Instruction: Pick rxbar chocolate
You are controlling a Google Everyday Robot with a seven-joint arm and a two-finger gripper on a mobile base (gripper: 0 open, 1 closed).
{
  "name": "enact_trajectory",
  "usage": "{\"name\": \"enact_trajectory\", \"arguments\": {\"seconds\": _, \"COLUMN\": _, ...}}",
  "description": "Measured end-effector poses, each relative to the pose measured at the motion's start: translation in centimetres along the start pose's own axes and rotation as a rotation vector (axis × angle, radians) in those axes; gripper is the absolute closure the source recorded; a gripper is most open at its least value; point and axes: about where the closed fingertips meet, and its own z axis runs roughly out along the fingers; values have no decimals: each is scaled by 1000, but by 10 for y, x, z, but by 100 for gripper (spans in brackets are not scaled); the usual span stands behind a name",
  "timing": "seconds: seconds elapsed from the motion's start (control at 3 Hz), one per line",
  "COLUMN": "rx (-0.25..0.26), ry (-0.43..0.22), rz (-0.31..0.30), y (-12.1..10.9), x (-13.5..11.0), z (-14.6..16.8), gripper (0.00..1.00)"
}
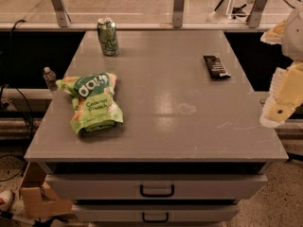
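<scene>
Grey table [180,136], seen from its near edge. Under that edge sit two drawers, the upper drawer [94,187] above the lower drawer [109,213], each with a dark handle at its middle. A cardboard box [34,197] lies on the floor below the near left corner.

On the tabletop, the nearest thing is a green bag [93,104]. It lies crumpled and flat on the left half, close to the left edge and somewhat back from the near edge, with its printed face up.

The gripper [279,109], pale yellow and white, hangs off the table just outside the right edge, about halfway along it, and touches nothing on the top. It is open. The arm [297,32] rises from it toward the upper right.

A small bottle [49,78] stands upright beyond the left edge, off the table, level with the top of the bag.

The bar [216,66], black with faint pale print, lies flat on the right half near the right edge and toward the far right corner. Its long side runs roughly front to back. It is well apart from the bag and clear of the gripper.

A green can [108,37] stands upright near the far left corner, just inside the far edge. Behind the far edge run metal posts [179,6] and a rail.
</scene>
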Motion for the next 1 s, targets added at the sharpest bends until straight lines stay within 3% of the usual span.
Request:
{"name": "enact_trajectory", "arguments": {"seconds": 0.33, "rx": 0, "ry": 0, "rz": 0, "y": 0, "x": 0, "z": 0, "gripper": 0}}
{"name": "enact_trajectory", "arguments": {"seconds": 0.67, "rx": 28, "ry": -57, "rz": 113, "y": -26, "x": 10, "z": 14, "gripper": 0}}
{"name": "enact_trajectory", "arguments": {"seconds": 1.0, "rx": 59, "ry": -88, "rz": 308, "y": -84, "x": 28, "z": 47, "gripper": 0}}
